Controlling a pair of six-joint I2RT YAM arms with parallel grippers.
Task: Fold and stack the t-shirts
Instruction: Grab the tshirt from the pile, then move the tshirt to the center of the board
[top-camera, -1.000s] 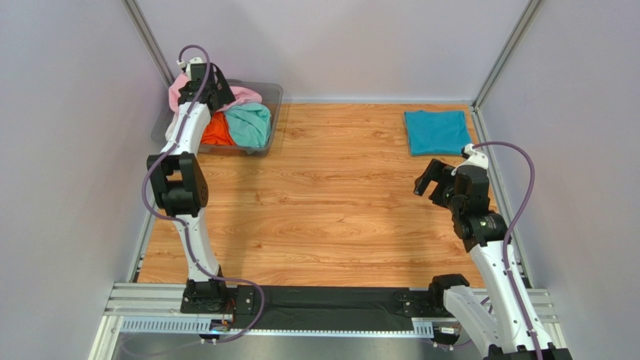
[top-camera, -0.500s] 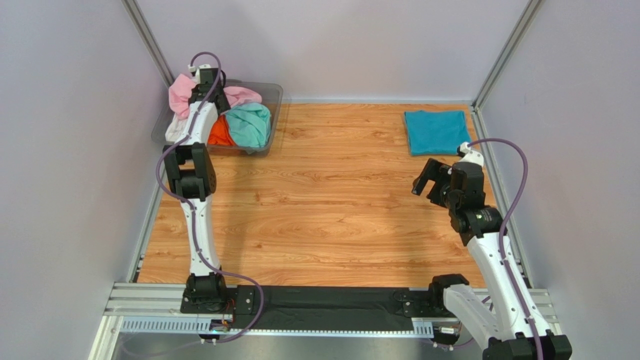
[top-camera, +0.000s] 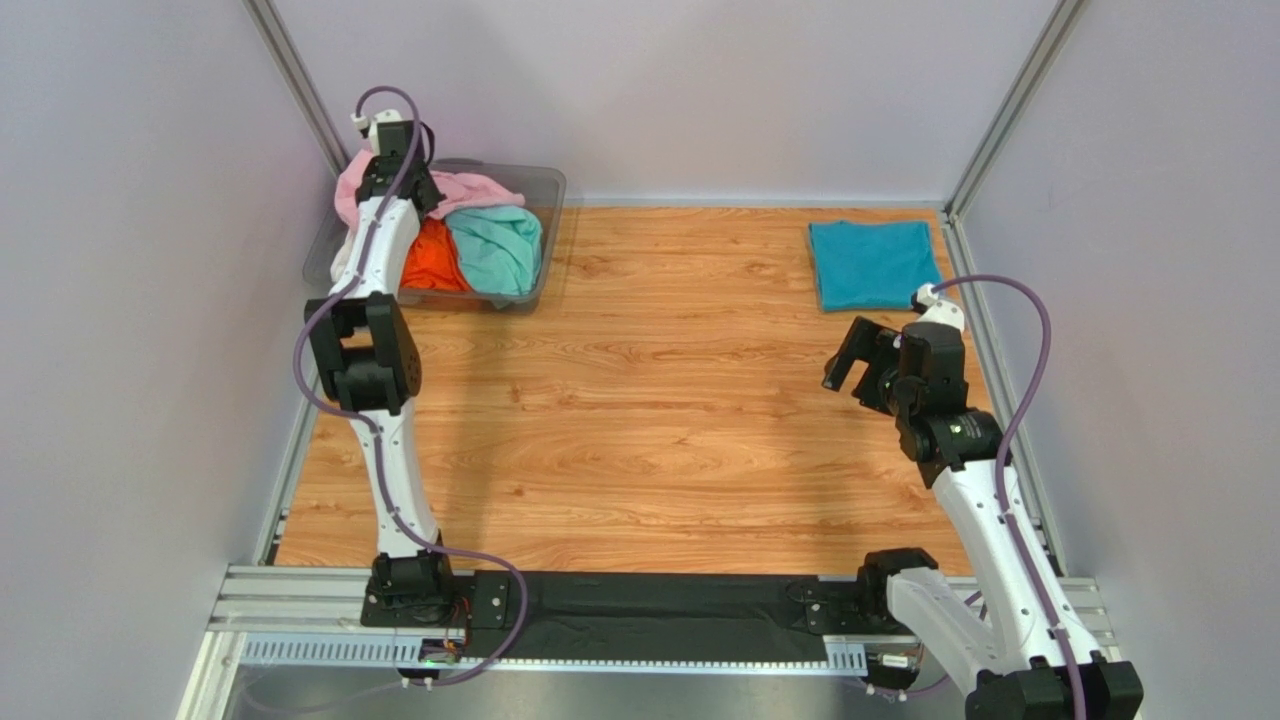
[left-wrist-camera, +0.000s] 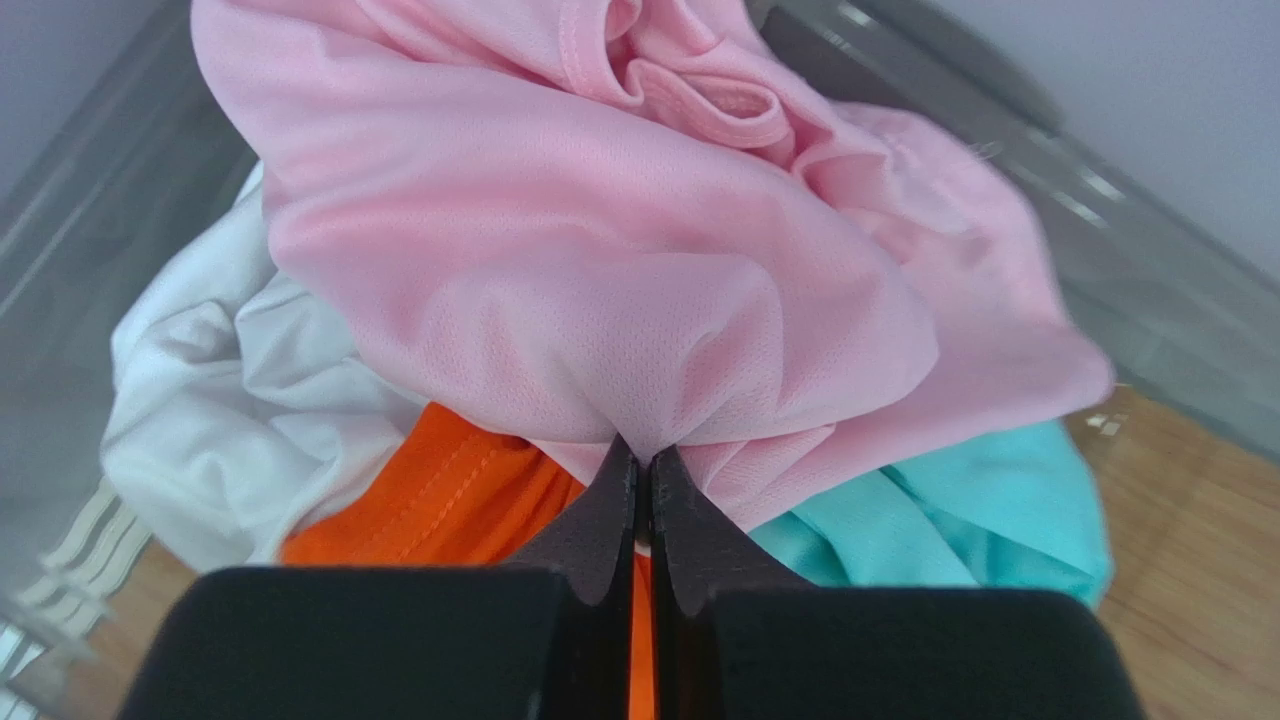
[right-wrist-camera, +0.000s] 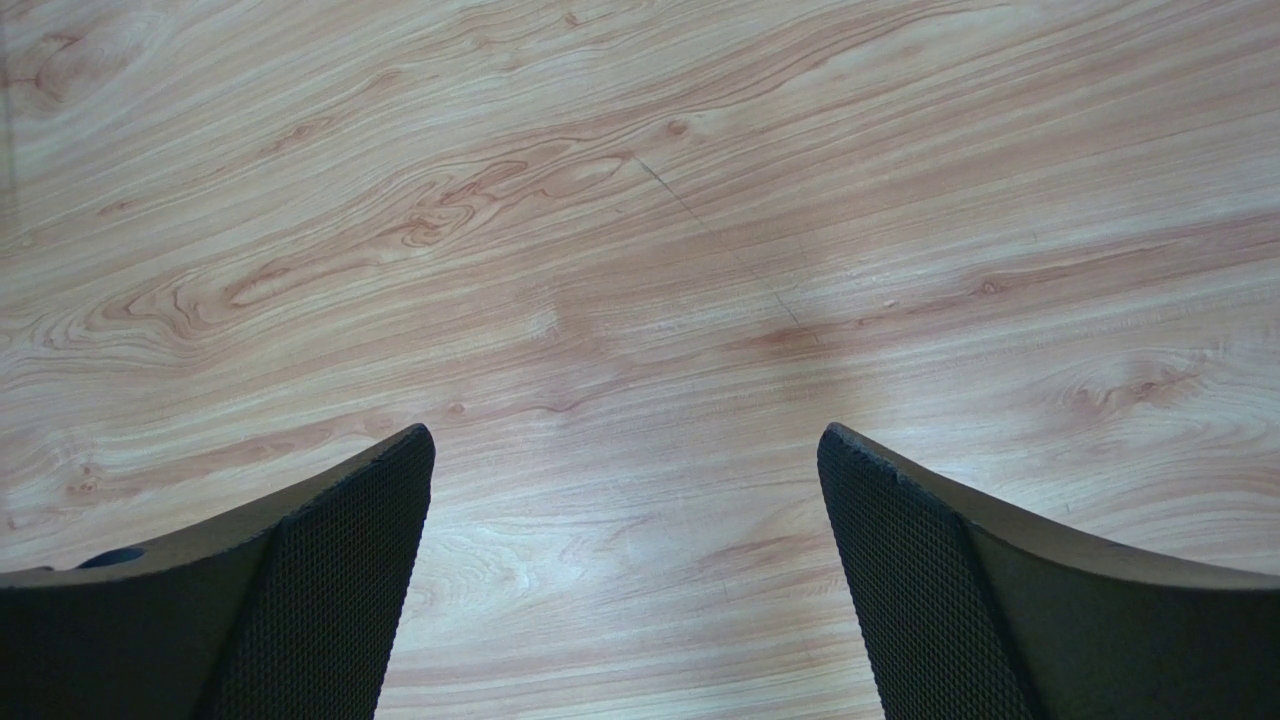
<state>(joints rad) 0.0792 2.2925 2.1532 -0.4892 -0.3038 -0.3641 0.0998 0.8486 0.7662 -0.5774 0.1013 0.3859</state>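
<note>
Wooden bench (top-camera: 676, 435), pale walls | pink shirt (left-wrist-camera: 601, 270) lay heaped in a clear bin (top-camera: 549, 188) at the far left corner, on top of a white shirt (left-wrist-camera: 226, 405), orange shirt (top-camera: 436, 263) and mint shirt (top-camera: 501, 248) | left tool (left-wrist-camera: 643, 473) pinched a fold of the pink shirt | teal shirt (top-camera: 872, 263) lay folded flat, far right | right tool (right-wrist-camera: 619, 435) hung spread over bare wood

Light pink t-shirt (left-wrist-camera: 601, 300), orange t-shirt (left-wrist-camera: 451, 503), mint-green t-shirt (left-wrist-camera: 977, 518), white t-shirt (left-wrist-camera: 226, 405), teal-blue t-shirt (top-camera: 872, 263), warm wood-grain table (right-wrist-camera: 601, 225)
</note>
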